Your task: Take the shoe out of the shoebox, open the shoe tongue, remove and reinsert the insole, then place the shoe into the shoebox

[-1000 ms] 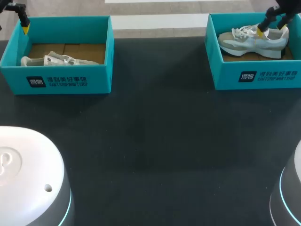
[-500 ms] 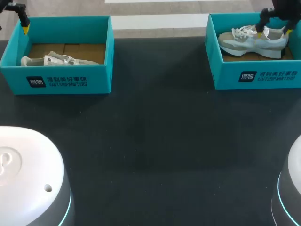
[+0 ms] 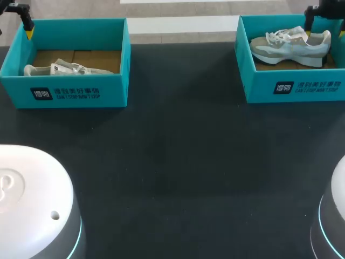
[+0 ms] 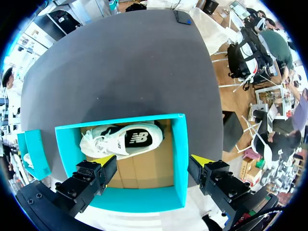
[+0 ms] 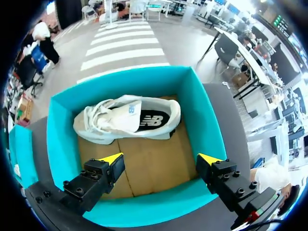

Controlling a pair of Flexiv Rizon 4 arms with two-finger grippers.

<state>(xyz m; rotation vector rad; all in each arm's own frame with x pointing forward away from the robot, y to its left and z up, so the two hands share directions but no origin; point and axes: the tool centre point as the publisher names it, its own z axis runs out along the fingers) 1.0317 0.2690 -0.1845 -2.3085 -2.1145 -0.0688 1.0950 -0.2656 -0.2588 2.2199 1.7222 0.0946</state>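
Head view — my right gripper is moving above the shoe, fingers spread wide and empty. The shoe stays in its box, dark print on the front — my left gripper gapes empty too.

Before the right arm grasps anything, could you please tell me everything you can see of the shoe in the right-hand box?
The shoe is a low sneaker, white and pale grey with beige panels, white laces and a pale sole. A dark insole with a white mark shows through its opening. It stands upright on the brown cardboard floor of the teal box, near the far wall, toe towards the table's middle. The open right gripper hangs above, apart from it.
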